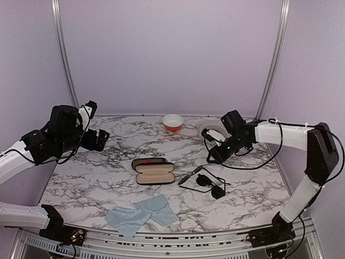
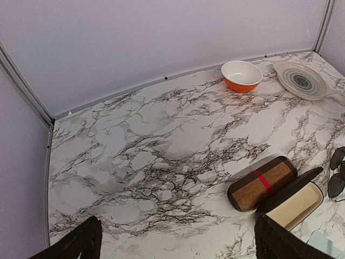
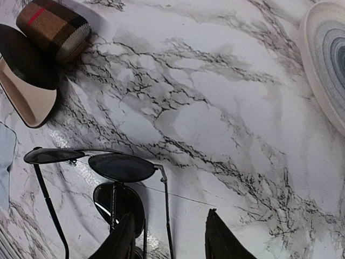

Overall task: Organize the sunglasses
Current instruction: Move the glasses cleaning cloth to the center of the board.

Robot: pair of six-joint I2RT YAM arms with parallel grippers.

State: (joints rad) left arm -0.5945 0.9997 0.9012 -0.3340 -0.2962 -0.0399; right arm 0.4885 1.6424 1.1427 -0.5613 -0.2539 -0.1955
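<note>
Our right claw (image 3: 170,245) hangs parted and empty over the sunglasses (image 3: 121,167), lying on the worktop (image 1: 108,178) beside the open case (image 1: 154,175) that we think is meant for them, while our left claw (image 2: 178,240) stands wide open

Obstructed and cropped items, three views.

Left wrist view: the sunglasses (image 2: 336,186) are cut by the right edge and the blue cloth (image 2: 326,248) by the lower right corner. The left hand (image 2: 178,240) shows only two fingertips at the bottom edge. Right wrist view: the plate (image 3: 323,65) runs off the right edge and the open case (image 3: 27,86) off the left. The sunglasses' temple arms leave the bottom edge, with one lens partly behind a finger of the right hand (image 3: 170,237). Top view: the plate is largely behind the right arm (image 1: 285,135).
</note>
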